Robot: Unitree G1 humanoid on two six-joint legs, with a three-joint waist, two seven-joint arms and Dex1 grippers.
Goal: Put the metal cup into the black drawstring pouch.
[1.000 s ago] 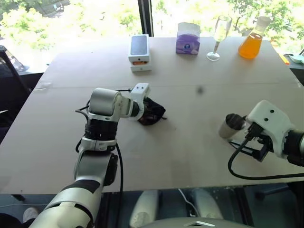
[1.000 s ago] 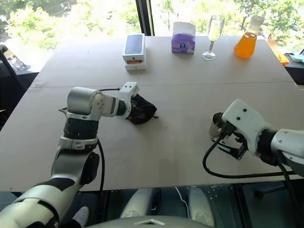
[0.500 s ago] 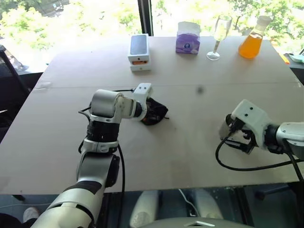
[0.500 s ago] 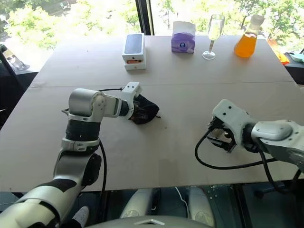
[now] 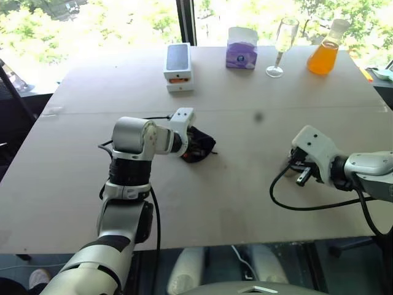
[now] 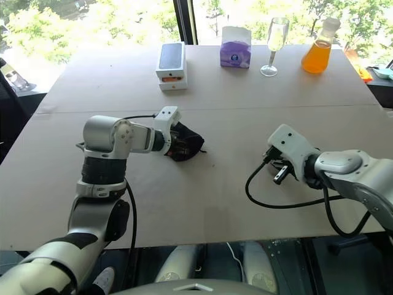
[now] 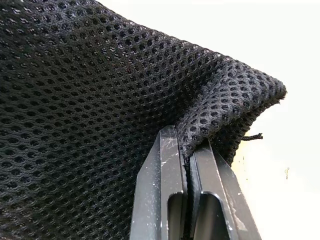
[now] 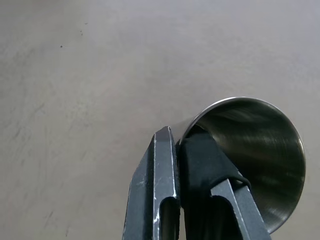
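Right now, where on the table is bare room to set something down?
The widest bare stretch lies between the black drawstring pouch and the metal cup, down to the table's near edge. The left side is bare too. Crowded: the far edge, with the phone box, tissue box, wine glass and orange flask.

No legible text, label, brand, number or sign on any surface. The white box (image 5: 178, 67) at the far side of the table (image 5: 245, 184) carries a dark phone picture on its lid and an orange patch on its near end, and the purple tissue box (image 5: 241, 54) to the right of it has a round dark mark on its front; any print on either is too small to read.
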